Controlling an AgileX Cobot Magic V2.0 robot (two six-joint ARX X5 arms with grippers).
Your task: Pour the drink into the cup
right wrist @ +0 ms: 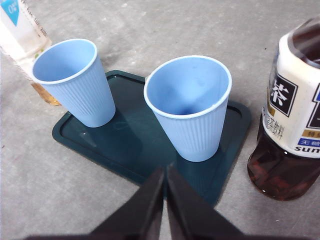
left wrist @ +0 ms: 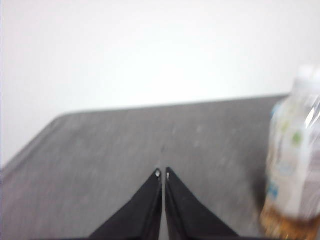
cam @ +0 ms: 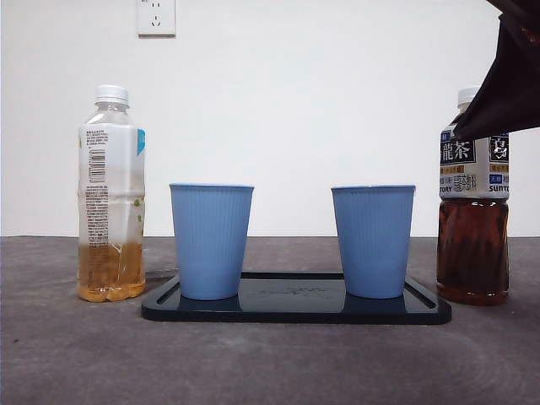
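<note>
Right hand [right wrist: 165, 172] pinched narrow, jaws almost touching, holding nothing. It hangs above the counter [right wrist: 60, 190], just short of the near edge of the dark tray [right wrist: 125, 150]. In the front view a big dark arm [cam: 510, 76] comes in at the top right corner, covering part of the dark tea bottle's [cam: 473, 219] neck and label.

Left hand [left wrist: 162, 173] also narrow, tips nearly together, empty, over bare grey counter with the pale bottle [left wrist: 295, 165] off to one side, blurred.

Two blue ribbed cups stand upright on the tray, apart from each other: one cup [cam: 211, 240] on the side of the pale bottle, the other cup [cam: 373, 240] on the side of the dark tea bottle. Both look empty from the right wrist view.

Dark tea bottle stands on the counter just beside the tray, white cap on, brown liquid well up under the label. Pale bottle [cam: 110, 194] stands at the tray's other end, capped, amber drink filling only the lowest part. Wall socket [cam: 156, 17] on the white wall behind.
</note>
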